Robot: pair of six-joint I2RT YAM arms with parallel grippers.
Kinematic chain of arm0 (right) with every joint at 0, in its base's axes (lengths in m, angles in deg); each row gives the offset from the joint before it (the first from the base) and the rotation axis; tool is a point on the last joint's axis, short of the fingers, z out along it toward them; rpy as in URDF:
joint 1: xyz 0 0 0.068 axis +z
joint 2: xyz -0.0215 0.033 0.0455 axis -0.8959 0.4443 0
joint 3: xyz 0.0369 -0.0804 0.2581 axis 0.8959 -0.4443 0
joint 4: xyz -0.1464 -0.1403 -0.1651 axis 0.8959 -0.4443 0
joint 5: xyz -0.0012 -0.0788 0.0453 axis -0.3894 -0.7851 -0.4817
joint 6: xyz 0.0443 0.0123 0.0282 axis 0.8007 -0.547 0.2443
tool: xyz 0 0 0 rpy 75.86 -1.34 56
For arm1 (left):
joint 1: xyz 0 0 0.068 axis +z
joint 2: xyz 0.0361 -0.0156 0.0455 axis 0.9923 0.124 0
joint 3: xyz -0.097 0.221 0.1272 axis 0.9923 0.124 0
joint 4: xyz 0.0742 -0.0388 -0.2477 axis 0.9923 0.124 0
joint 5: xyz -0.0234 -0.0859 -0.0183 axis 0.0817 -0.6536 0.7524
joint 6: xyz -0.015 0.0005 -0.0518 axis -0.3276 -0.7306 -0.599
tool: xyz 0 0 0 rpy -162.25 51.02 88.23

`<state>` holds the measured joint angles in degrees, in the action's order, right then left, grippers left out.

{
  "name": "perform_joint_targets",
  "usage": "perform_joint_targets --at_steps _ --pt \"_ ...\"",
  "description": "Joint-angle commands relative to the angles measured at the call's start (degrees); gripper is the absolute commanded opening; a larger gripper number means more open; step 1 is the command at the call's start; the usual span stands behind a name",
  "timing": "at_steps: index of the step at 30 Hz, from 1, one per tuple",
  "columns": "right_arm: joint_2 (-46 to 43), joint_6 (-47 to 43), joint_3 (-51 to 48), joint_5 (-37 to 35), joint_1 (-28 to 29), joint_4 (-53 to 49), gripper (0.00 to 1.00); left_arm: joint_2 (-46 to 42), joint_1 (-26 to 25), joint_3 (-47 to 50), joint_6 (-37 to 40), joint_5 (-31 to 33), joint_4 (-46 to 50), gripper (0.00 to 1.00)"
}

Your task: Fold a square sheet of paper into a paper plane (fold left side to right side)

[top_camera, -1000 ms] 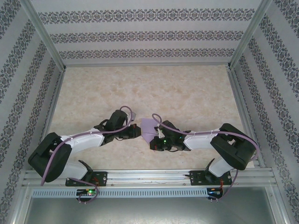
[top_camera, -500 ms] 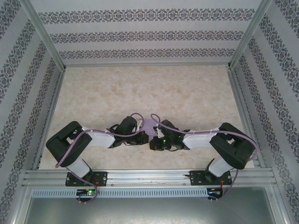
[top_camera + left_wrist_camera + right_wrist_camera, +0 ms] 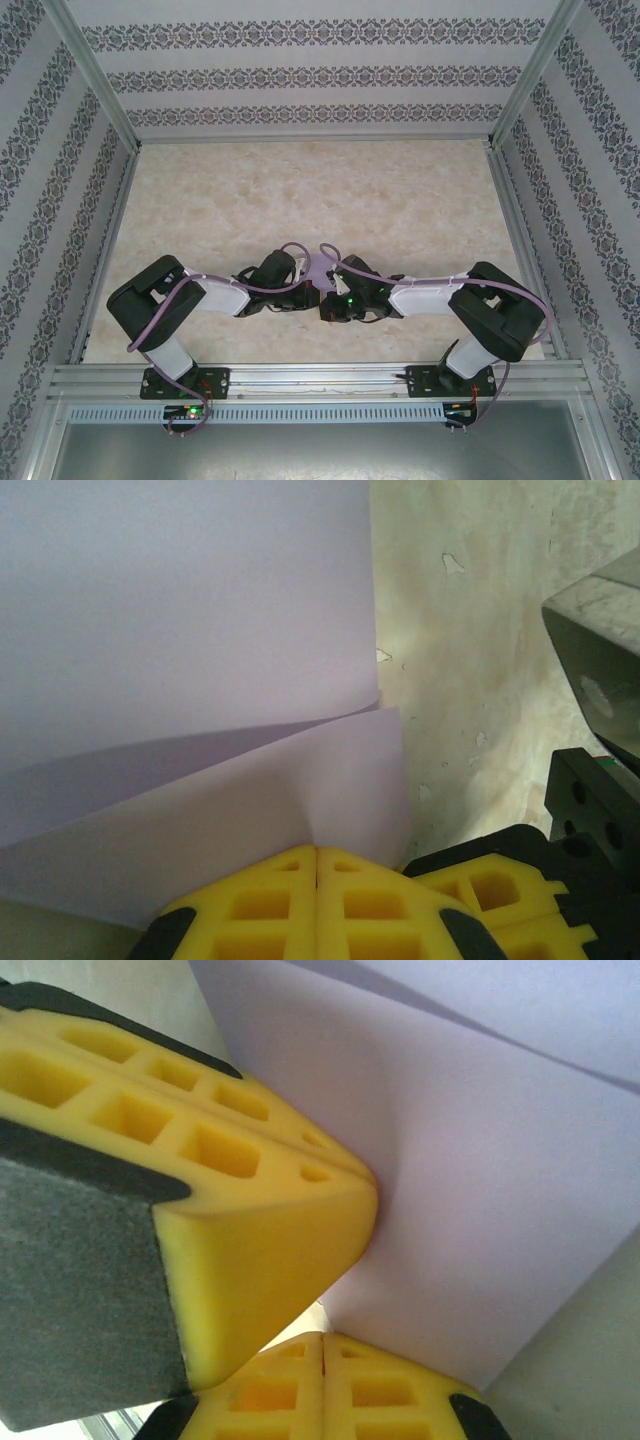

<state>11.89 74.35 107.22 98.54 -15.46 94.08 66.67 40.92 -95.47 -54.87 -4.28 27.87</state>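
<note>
Marbled beige table (image 3: 400,200), ornate striped walls (image 3: 320,75)

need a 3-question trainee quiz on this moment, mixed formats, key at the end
1. True or false: the paper lies flat on the table.
2. The left end effector is: A) wide open, B) shut on the paper, C) gripping a cable.
3. Fill in: the fingers of the right end effector are ____ in colour.
Key: 1 false, it is bent over; 2 B; 3 yellow.
</note>
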Motion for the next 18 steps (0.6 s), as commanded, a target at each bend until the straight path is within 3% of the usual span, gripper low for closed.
perform_joint_targets --at_steps 1,18 --pt "3.94 -1.75 -2.48 -6.98 0.55 -10.73 0.0 1.13 -0.06 -0.35 0.87 5.96 2.57 0.01" --pt "3.59 -2.54 -3.5 -4.75 0.62 -10.04 0.0 4.59 7.98 1.24 2.07 2.33 -4.05 0.01"
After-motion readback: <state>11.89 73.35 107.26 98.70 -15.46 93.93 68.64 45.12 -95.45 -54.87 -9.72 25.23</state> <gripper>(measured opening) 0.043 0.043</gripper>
